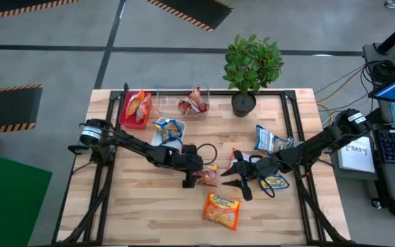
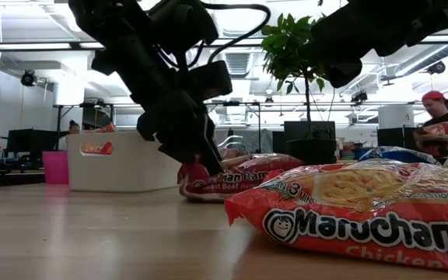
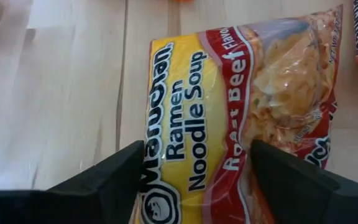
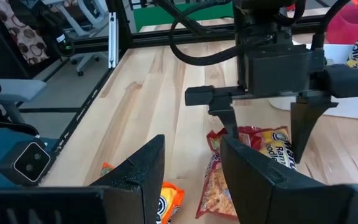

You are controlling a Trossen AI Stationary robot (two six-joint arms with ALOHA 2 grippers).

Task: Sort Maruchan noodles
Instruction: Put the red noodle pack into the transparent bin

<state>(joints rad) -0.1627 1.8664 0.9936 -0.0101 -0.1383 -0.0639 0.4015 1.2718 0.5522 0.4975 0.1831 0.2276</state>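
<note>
- Left tool point(image 1: 199, 180) is near the middle of the wood worktop point(image 1: 149, 213). Its fingers point(image 3: 110, 177) are spread wide, one on each side of a red-brown Roast Beef packet point(image 3: 229, 124). It's not squeezing it.
- That packet lies flat on the worktop, just under the left tool.
- Right tool point(image 1: 233, 177) is close by, pointing at the left tool. Fingers are partway apart w/ nothing in them.
- Orange Chicken packet point(image 1: 222, 210) lies flat near the front edge, apart from both tools.
- Blue-and-yellow packet point(image 1: 266, 139) lies by the right arm; another blue-and-yellow one point(image 1: 275, 182) is under that arm.
- At the back: red tray point(image 1: 125, 115) w/ orange packets point(image 1: 138, 105), clear tray point(image 1: 166, 104) w/ a red-brown packet point(image 1: 193, 103), white tray point(image 1: 155, 137) w/ a blue-and-yellow packet point(image 1: 170, 128).
- Potted plant point(image 1: 251, 68) stands at the back.
- A person in a red cap point(image 2: 440, 124) is far off in the room.
</note>
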